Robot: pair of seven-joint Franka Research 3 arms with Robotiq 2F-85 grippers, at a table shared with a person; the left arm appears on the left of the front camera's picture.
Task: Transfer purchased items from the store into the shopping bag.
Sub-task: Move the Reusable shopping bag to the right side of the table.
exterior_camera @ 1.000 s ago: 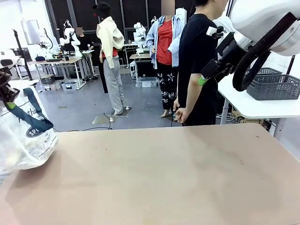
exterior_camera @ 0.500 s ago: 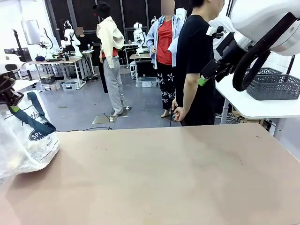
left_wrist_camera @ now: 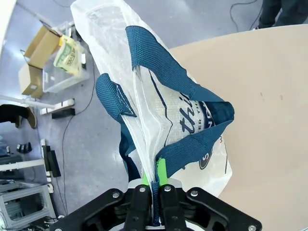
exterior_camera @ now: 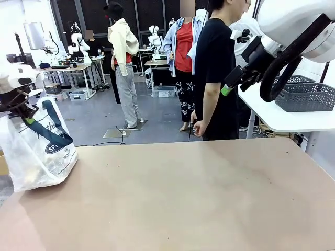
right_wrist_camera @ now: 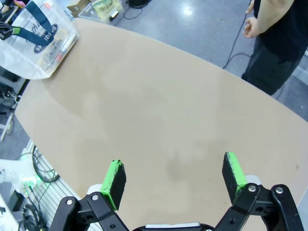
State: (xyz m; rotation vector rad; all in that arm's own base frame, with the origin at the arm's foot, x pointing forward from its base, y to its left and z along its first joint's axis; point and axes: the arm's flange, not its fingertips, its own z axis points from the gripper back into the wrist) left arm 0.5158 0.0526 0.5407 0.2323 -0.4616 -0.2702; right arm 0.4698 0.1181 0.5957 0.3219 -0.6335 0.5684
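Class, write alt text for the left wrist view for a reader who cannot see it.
The left gripper is shut on the navy strap of the shopping bag, which hangs over the edge of the tan table. Beyond the edge, cardboard boxes sit on the grey floor.

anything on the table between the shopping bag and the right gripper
Nothing: in the right wrist view, bare tabletop runs from the shopping bag to the open right gripper.

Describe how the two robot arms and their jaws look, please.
Both arms have glossy white shells. The right arm carries a thick black cable loop. Each gripper is black metal with visible screws and bright green pads: the right gripper and the left gripper.
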